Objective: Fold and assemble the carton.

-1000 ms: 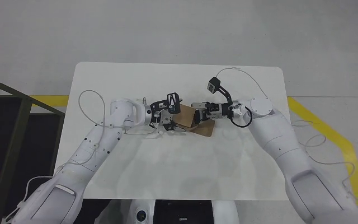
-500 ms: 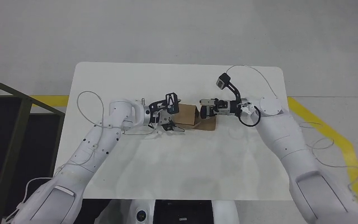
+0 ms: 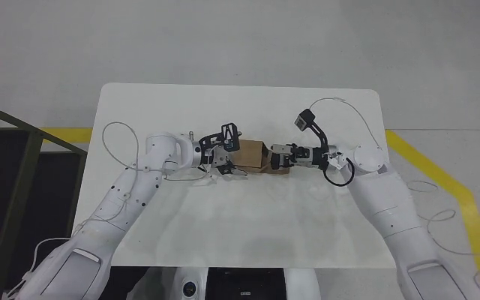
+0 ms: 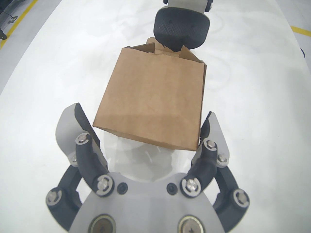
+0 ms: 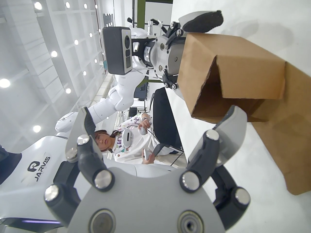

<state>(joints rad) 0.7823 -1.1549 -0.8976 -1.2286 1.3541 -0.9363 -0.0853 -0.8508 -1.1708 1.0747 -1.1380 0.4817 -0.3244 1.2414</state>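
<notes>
A brown carton (image 3: 253, 156) lies on its side at the middle of the white table (image 3: 150, 105). My left gripper (image 3: 229, 155) is open at its left end, and in the left wrist view both pads (image 4: 83, 124) touch the carton (image 4: 153, 98) at its near corners. My right gripper (image 3: 277, 157) is open at the other, open end. Its one finger (image 5: 230, 122) sits at the mouth of the carton (image 5: 243, 73), beside a loose flap (image 5: 291, 132) lying on the table. Its black pad (image 4: 181, 31) rests against the far-end flaps.
Thin white cables loop over the table behind each arm (image 3: 112, 139). A dark metal frame (image 3: 22, 150) stands off the table's left edge. Bare tabletop lies in front of and behind the carton.
The right arm has drawn back to the right and towards the front. The carton has gone from skewed and tilted to squared and level between the grippers. The left gripper stayed put.
</notes>
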